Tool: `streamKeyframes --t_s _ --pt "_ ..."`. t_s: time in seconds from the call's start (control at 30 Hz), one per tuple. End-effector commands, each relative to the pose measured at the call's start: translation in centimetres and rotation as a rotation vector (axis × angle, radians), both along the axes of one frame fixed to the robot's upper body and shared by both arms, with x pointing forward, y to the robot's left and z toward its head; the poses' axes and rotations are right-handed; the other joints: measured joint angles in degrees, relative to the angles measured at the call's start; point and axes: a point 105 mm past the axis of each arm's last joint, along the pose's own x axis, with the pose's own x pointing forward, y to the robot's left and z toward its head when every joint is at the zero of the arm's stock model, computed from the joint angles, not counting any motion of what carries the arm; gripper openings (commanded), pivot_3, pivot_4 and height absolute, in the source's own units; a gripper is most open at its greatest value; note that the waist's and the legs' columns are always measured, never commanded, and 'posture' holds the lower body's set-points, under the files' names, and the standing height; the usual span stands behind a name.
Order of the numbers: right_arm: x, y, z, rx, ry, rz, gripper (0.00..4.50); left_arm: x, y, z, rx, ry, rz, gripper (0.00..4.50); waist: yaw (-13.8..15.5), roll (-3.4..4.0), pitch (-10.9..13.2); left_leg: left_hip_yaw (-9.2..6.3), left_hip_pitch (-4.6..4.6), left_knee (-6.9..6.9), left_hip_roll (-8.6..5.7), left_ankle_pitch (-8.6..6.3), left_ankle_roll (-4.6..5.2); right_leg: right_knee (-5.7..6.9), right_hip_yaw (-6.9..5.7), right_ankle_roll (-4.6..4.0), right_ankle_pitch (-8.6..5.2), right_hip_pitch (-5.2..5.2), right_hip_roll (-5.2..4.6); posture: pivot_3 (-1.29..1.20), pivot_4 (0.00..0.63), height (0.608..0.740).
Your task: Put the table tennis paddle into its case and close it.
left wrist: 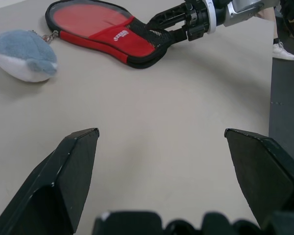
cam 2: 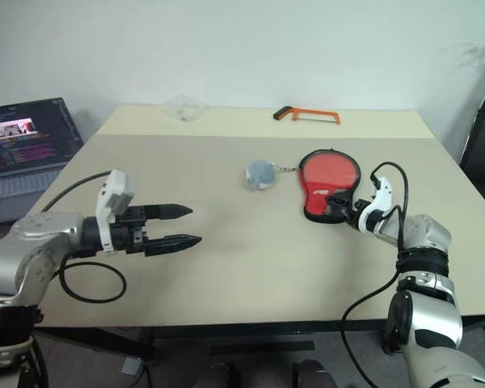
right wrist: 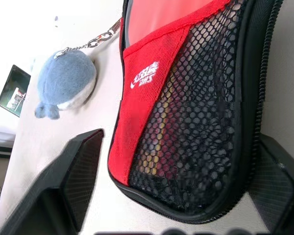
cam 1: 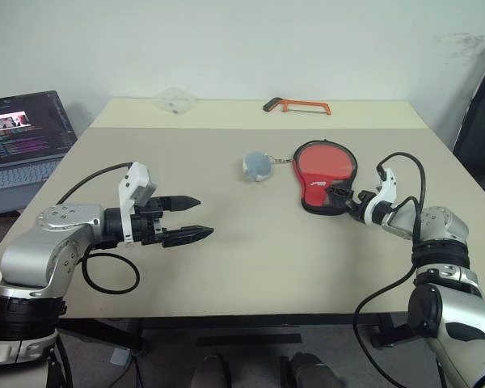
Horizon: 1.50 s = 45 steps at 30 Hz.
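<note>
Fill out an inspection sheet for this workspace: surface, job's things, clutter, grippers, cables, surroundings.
Surface: beige table, bare in front of the robot.
Job's things: the case lies flat, window side up; the table tennis paddle shows red through the window, its handle behind the mesh. Whether the zip is fully shut cannot be told.
Clutter: grey-blue plush whale chained to the case; orange hacksaw and clear plastic piece at the far edge.
Grippers: left gripper open, above bare table; right gripper open, fingers either side of the case's handle end.
Cables: black cable looping by the left arm, another over the right wrist.
Surroundings: open laptop on the left; pale wall behind.
</note>
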Motion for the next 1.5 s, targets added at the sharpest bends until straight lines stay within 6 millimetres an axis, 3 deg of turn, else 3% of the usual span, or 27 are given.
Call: streamKeyframes --t_s 0.03,0.3,0.37,0.53,0.6,0.83,0.97,1.03,1.17,1.5 --pt "0.5 0.1 2.1 0.007 -0.078 -0.006 3.25 0.2 -0.2 0.9 -0.007 -0.048 -0.007 4.5 0.0 0.0 0.0 0.0 0.0 0.0 0.0 0.0 0.0 0.0 0.0 0.0 0.0 0.0 0.0 0.0 0.15 0.74" --pt "0.5 -0.1 1.8 -0.016 -0.063 -0.022 0.43 0.4 -0.3 1.0 -0.01 -0.055 -0.01 4.5 0.0 0.0 0.0 0.0 0.0 -0.02 0.0 0.0 0.0 0.0 0.0 0.0 0.0 -0.01 0.0 0.0 0.15 0.74" --pt "0.3 0.0 1.7 -0.028 -0.059 -0.015 0.07 0.4 -0.3 1.0 -0.011 -0.057 -0.011 4.5 0.0 0.0 0.0 0.0 0.0 -0.03 -0.01 0.0 0.0 0.0 0.0 -0.01 0.0 -0.01 0.0 0.0 0.15 0.74" --pt "-0.3 0.5 1.7 -0.032 -0.045 0.012 0.07 0.5 -0.5 0.9 -0.01 -0.058 -0.013 4.5 0.01 0.0 0.0 0.01 0.0 -0.11 -0.01 0.0 0.0 -0.02 0.01 -0.03 -0.01 -0.03 0.0 0.0 0.15 0.74" --pt "-1.5 1.2 1.6 -0.052 -0.03 0.074 0.07 0.5 -0.4 0.9 -0.008 -0.057 -0.012 4.5 0.03 0.0 0.0 0.0 0.0 -0.16 -0.01 0.0 0.0 -0.02 0.0 -0.06 -0.03 -0.04 0.0 0.0 0.15 0.74" --pt "-8.3 4.1 0.1 -0.096 0.037 0.297 0.07 0.6 -0.1 0.6 0.006 -0.041 -0.015 4.5 0.19 0.0 0.0 -0.06 -0.07 -0.54 0.0 0.0 0.0 0.03 -0.1 -0.31 -0.15 -0.27 0.01 0.0 0.15 0.74" --pt "-12.9 5.6 -2.6 -0.148 0.11 0.423 0.07 1.0 -0.2 0.7 0.011 -0.036 -0.031 4.5 0.16 0.0 0.0 -0.08 -0.07 -0.56 0.01 -0.01 0.0 0.06 -0.11 -0.36 -0.21 -0.3 0.03 0.0 0.15 0.74" --pt "-14.3 6.0 -3.4 -0.167 0.12 0.458 0.07 1.2 -0.2 0.7 0.015 -0.035 -0.035 4.5 0.16 -0.02 -0.01 -0.09 -0.07 -0.56 0.01 -0.01 0.0 0.06 -0.13 -0.33 -0.24 -0.29 0.03 0.0 0.15 0.74" --pt "-16.4 6.1 -4.3 -0.182 0.138 0.502 0.07 1.4 -0.3 1.0 0.021 -0.036 -0.048 4.5 0.15 -0.04 -0.03 -0.08 -0.05 -0.54 0.02 -0.01 0.0 0.04 -0.12 -0.33 -0.26 -0.27 0.03 0.0 0.15 0.74" --pt "-19.7 5.9 -3.7 -0.189 0.117 0.651 0.07 1.7 -0.3 1.0 0.033 -0.033 -0.063 4.5 0.18 -0.06 -0.04 -0.09 -0.04 -0.54 0.03 -0.01 0.0 0.04 -0.13 -0.35 -0.3 -0.26 0.04 0.0 0.15 0.74"
